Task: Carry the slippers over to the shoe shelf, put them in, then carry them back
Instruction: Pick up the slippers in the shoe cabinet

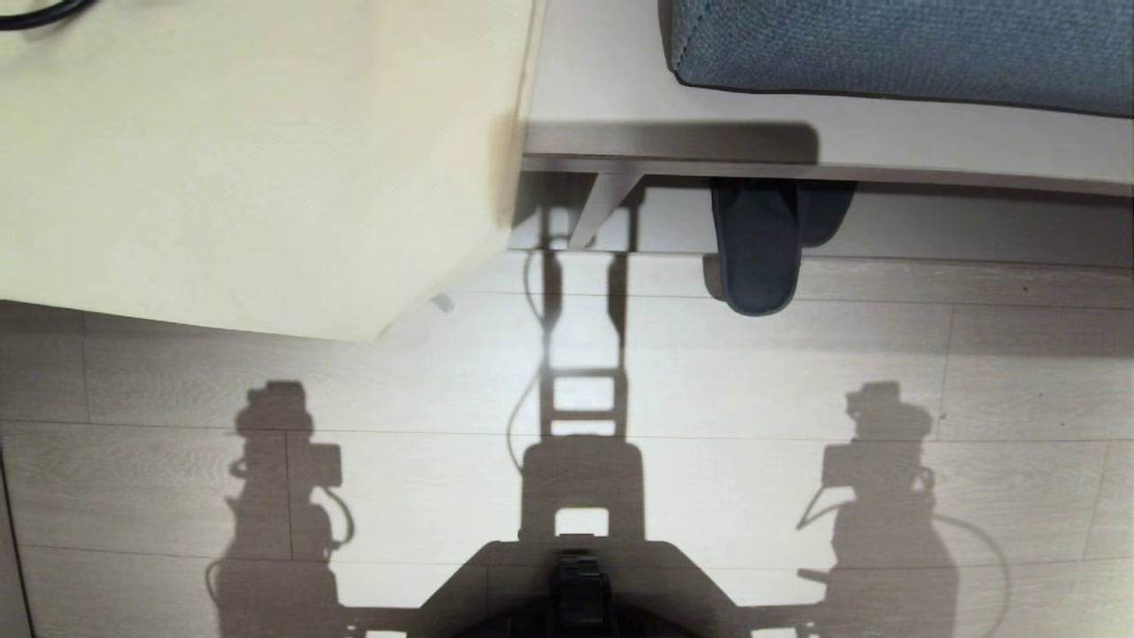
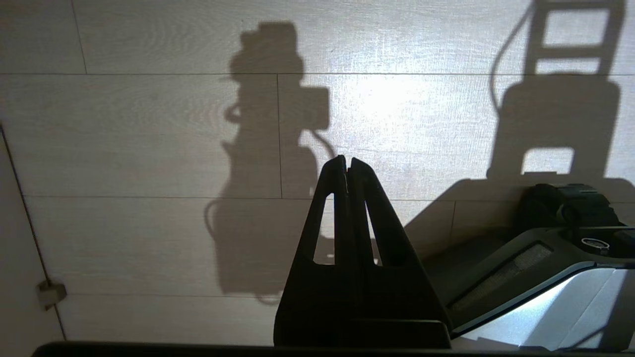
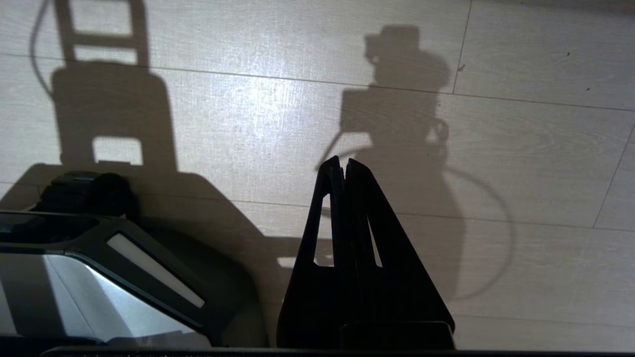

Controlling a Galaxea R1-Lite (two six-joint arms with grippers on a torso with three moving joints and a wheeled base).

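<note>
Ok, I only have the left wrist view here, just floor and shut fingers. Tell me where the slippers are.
Observer: In the head view, the slippers lie ahead, right of centre, one poking out onto the floor from under the bench board.
Operator: Give me the right gripper's state.
Observer: The right gripper is shut with nothing in it, hanging over bare floor.
Operator: Say what sits on that board.
Observer: A blue-grey cushion lies on it, above the slippers.
Operator: And report anything on the left.
Observer: A pale cloth fills the upper left of the head view, beside the shelf's divider.
</note>
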